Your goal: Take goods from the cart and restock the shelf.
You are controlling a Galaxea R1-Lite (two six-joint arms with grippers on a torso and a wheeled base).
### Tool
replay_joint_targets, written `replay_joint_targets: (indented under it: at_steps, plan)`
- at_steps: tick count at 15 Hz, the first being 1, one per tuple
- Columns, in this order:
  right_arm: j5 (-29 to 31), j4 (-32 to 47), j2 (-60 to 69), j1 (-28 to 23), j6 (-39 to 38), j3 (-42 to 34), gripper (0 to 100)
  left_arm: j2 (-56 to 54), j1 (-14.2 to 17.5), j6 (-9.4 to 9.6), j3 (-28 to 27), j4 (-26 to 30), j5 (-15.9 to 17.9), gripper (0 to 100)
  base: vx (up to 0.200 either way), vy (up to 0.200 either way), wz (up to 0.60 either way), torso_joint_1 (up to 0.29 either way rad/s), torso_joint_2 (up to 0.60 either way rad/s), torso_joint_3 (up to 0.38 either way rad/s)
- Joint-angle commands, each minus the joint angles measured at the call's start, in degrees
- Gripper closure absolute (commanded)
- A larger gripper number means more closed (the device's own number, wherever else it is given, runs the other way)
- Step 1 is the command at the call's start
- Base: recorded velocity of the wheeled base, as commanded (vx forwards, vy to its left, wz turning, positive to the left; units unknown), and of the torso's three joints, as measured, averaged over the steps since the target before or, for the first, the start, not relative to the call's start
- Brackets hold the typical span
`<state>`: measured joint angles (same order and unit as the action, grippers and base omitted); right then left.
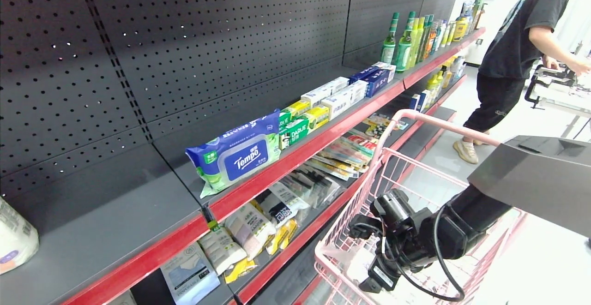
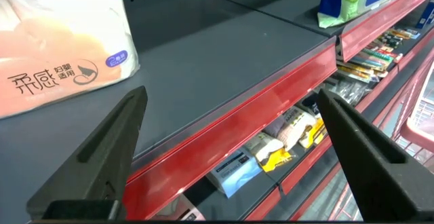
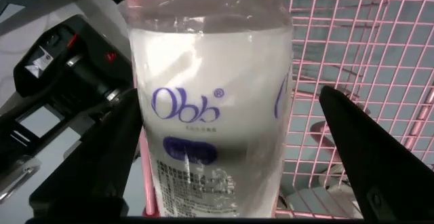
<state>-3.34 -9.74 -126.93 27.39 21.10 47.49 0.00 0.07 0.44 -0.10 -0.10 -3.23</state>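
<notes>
The pink wire cart point(image 1: 415, 116) stands in front of the shelf at the lower right. My right gripper point(image 1: 371, 275) is down inside the cart. In the right wrist view a white pack in clear wrap point(image 3: 210, 115) stands between the spread fingers of that gripper point(image 3: 230, 95); one finger point(image 3: 129, 136) is at its side, the other point(image 3: 352, 129) stands apart from it. My left gripper point(image 2: 230, 94) hovers open and empty above the bare grey shelf board point(image 2: 224, 54), beside a pack of paper rolls point(image 2: 61, 41).
On the same shelf point(image 1: 115, 217) lie the paper roll pack point(image 1: 14, 240) at far left, a blue wet-wipe pack point(image 1: 235, 155), toothpaste boxes point(image 1: 323, 104) and green bottles point(image 1: 411, 37) farther right. The lower shelf holds several packets point(image 1: 258, 226). A pegboard wall backs the shelf.
</notes>
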Motion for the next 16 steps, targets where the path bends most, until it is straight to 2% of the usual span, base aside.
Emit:
replay_joint_targets:
  at_steps: [1,8,12,14,16]
  plan:
    - [-0.1,-0.1,-1.1,-0.6,0.1,0.9,0,0.1,0.0,0.00,0.0,0.0,0.0,0,0.000,0.000,0.00,0.000,0.00,0.000]
    - [-0.2,0.0,-4.6,-0.2,0.4,3.0,0,0.1,0.0,0.62,0.0,0.0,-0.1,0,0.000,0.000,0.00,0.000,0.00,0.000]
    - [-0.1,0.8,-5.9,-0.3,4.7,6.4,0,0.1,0.0,0.62,0.0,0.0,-0.1,0,0.000,0.000,0.00,0.000,0.00,0.000]
    - [0.1,2.6,-6.1,-0.1,5.5,7.3,0,0.1,0.0,0.53,0.0,0.0,-0.1,0,0.000,0.000,0.00,0.000,0.00,0.000]
    - [0.2,7.8,-5.6,-0.1,5.5,9.7,0,0.1,0.0,0.53,0.0,0.0,-0.1,0,0.000,0.000,0.00,0.000,0.00,0.000]
